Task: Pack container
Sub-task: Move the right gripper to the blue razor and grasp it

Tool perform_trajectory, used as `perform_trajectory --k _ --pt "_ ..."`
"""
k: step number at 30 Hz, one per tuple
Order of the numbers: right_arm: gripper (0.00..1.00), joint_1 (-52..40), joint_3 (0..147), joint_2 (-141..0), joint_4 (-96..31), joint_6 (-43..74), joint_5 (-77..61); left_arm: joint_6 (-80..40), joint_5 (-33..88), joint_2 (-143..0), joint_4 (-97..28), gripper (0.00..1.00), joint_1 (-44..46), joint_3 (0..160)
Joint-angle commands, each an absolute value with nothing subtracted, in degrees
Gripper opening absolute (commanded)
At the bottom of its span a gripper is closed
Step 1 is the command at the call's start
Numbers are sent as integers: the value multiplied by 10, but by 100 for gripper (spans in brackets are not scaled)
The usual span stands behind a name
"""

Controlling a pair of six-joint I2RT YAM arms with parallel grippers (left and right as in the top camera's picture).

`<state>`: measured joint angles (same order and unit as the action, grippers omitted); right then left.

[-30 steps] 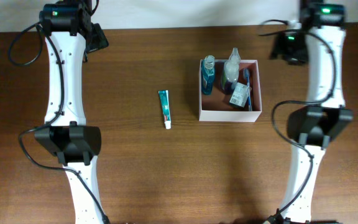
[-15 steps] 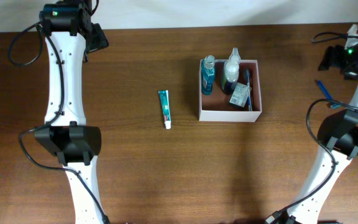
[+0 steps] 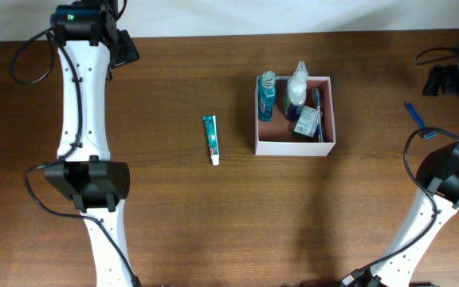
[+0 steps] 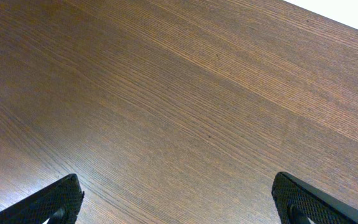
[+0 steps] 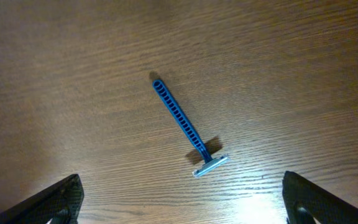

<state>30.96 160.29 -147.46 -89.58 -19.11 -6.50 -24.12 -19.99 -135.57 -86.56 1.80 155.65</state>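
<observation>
Currently | left fingers (image 4: 58, 198) apart, empty | right fingers (image 5: 58, 199) apart above blue razor (image 5: 184, 126) flat on desk (image 5: 291, 56) | container (image 3: 293, 149) well apart from razor

Square white-walled container (image 3: 293, 148), reddish-brown inside, open-top, upright, right of centre.

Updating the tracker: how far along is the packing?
Done: two bottles and a green-white packet sit in the white-walled square box. In hand: nothing; right gripper hovers, jaws open, over the blue plastic razor. To do: razor and teal-white toothpaste tube, both on the wooden table.
</observation>
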Motion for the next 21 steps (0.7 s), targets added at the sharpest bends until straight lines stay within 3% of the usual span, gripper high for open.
perform_trajectory --k 1,21 --pt "99 307 1603 -1494 -900 -245 -70 -248 -204 -1360 -866 99 17 1556" --pt "98 289 1524 -1532 -855 -316 -3 -248 -204 -1360 -866 100 17 1556"
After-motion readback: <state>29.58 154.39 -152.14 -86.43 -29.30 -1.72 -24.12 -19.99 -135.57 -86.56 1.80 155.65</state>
